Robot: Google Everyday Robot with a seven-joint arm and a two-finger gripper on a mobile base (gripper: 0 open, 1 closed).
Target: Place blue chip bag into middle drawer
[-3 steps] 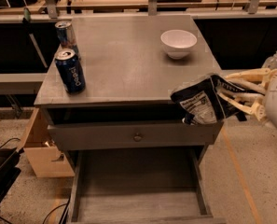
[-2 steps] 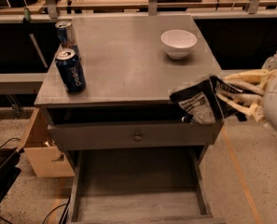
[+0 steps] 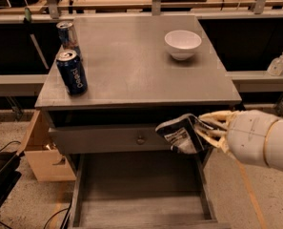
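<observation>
**Bag swings down off the corner toward the open drawer**

Down and inward is where the blue chip bag (image 3: 179,135) has gone since a second ago. It was level with the tabletop's (image 3: 126,66) near corner then, and now it hangs lower, in front of the closed drawer front (image 3: 103,140) and close to its small knob (image 3: 140,140). The pincer (image 3: 204,131) has come down with it and is clenched on the bag's outer end, pale fingers (image 3: 216,128) wrapped over the crumpled foil.

From where I stand, the bag sticks out from the pincer toward the cabinet's middle. Its long axis runs roughly sideways and is tipped a little, with the printed face outward. It touches nothing but the fingers, as far as I can tell.

The middle drawer (image 3: 131,209) is pulled out below, its plank floor bare where it shows. The bag sits above the drawer's pincer-side half, well clear of the floor. So the drop is what matters: I'd judge the next move to be mostly straight down, perhaps a touch further inward, before letting go.

Up top, the Pepsi can (image 3: 72,72), the second can (image 3: 66,34) and the white bowl (image 3: 182,43) stand well apart from all this.
</observation>
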